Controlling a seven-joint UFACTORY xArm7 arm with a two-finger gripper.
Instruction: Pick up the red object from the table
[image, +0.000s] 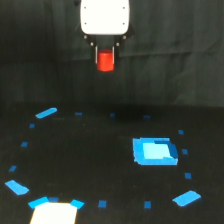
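Red object (105, 61) in gripper (105, 56)

A lab-style robot test bench: a matte black tabletop (100, 150) dotted with a ring of small blue tape marks (102, 204) and a larger blue patch (155, 151), against dark surroundings.

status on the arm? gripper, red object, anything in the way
Gripper shut on red object. Object lifted, off the table. Nothing in the way; blue patch lies apart, lower on the exterior view's right.
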